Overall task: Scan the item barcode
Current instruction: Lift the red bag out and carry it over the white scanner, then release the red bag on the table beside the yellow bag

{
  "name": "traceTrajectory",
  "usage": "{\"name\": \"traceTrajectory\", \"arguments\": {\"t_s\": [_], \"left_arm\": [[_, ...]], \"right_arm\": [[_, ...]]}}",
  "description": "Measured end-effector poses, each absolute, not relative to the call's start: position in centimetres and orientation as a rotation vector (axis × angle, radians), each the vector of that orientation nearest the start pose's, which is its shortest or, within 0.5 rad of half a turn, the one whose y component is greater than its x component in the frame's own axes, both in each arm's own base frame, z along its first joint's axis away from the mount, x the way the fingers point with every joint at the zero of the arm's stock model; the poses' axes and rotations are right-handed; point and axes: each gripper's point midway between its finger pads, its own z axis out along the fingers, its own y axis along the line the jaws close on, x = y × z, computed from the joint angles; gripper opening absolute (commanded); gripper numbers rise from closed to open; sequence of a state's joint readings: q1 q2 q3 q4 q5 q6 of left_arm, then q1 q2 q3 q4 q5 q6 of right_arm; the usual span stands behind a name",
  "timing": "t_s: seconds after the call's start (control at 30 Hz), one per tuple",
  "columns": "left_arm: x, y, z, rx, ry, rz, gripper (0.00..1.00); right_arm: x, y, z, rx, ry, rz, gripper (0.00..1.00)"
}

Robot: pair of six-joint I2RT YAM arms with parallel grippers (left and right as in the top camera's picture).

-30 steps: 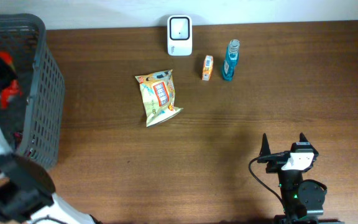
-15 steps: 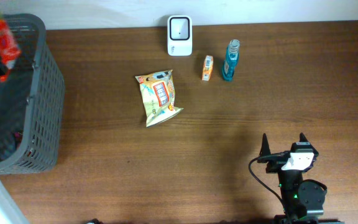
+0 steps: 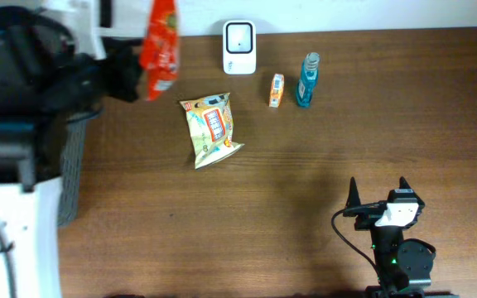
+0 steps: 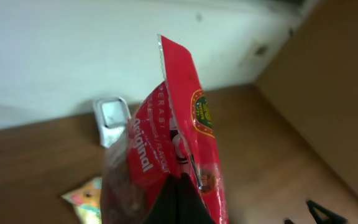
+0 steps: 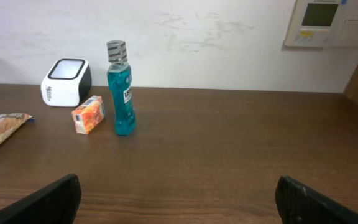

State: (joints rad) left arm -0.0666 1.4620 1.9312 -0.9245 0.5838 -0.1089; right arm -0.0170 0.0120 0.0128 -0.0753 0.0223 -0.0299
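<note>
- Brown wooden table (image 3: 321, 165) against a white wall, with the scanner at its far edge.
- Left gripper (image 4: 180, 200) is clamped on one end of a red snack bag (image 3: 159, 45). The bag is held up in the air, its top seal pointing away from the wrist.
- Bag hangs over the table's far-left part, just left of the white barcode scanner (image 3: 239, 47) and not over it yet.
- Yellow snack packet (image 3: 212, 128) lies flat on the table, near both bag and scanner.
- Orange box (image 3: 277, 89) and blue mouthwash bottle (image 3: 307, 80) stand right of the scanner.
- Grey basket (image 3: 71, 178) is mostly hidden under the left arm.
- Right gripper (image 3: 378, 194) sits at the near edge, jaws wide apart, holding nothing.
- Risk: no barcode shows in any view, so it may face away from the scanner window and give no read.
- Risk: the pinch is thin on a slick, crumply bag. It could slip or swing, drop onto the yellow packet, or clip the scanner.
</note>
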Motion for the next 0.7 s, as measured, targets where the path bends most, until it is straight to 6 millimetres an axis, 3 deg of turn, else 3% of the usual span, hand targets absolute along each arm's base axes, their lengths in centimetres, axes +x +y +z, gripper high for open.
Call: {"name": "traceTrajectory", "arguments": {"t_s": [0.17,0.33,0.5,0.7], "left_arm": [[39.4,-17.4,38.7,0.417,2.135,-0.748,0.00],[41.9,-21.1,31.5,0.457,2.306,-0.703,0.00],[43.8,-23.4,24.9,0.481,2.441,-0.605,0.00],[46.5,-25.2,18.8,0.493,2.503,-0.528,0.00]], "right_arm": [[24.6,-0.8,15.9,0.006,1.646,-0.054,0.99],[24.6,-0.8,15.9,0.006,1.646,-0.055,0.98],[24.6,-0.8,15.9,0.007,1.646,-0.054,0.99],[24.6,-0.8,15.9,0.006,1.646,-0.054,0.99]]}}
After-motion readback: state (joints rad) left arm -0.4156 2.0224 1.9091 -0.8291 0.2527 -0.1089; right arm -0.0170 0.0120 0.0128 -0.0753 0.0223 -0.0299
